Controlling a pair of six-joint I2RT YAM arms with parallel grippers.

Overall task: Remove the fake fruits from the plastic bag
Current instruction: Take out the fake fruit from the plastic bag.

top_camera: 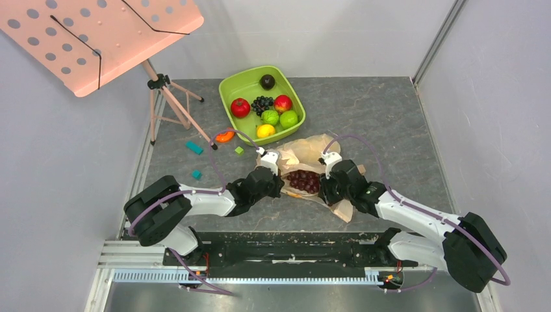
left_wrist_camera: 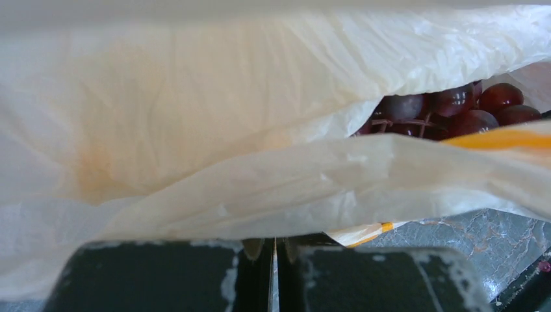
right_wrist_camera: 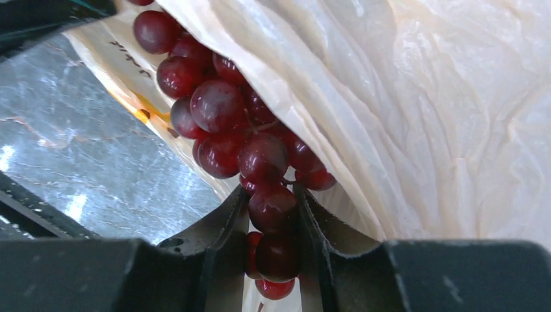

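Note:
The peach-beige plastic bag (top_camera: 310,151) lies crumpled on the table between my two arms. The dark red-purple grape bunch (top_camera: 304,180) lies at its open mouth. My right gripper (top_camera: 327,185) is partly open at the near end of the grape bunch (right_wrist_camera: 229,127); two grapes sit between its fingers (right_wrist_camera: 221,221). My left gripper (top_camera: 278,184) is shut on a fold of the bag (left_wrist_camera: 214,195), holding its edge on the left of the grapes (left_wrist_camera: 448,107). A bit of yellow (top_camera: 294,194) shows under the grapes. The small round yellow fruit is in view.
A green tub (top_camera: 234,83) at the back holds several fruits, among them a blackish-blue grape bunch (top_camera: 262,104). An orange piece (top_camera: 225,136) and small coloured blocks (top_camera: 194,147) lie left of the bag. A pink stand (top_camera: 97,36) on a tripod stands at the far left.

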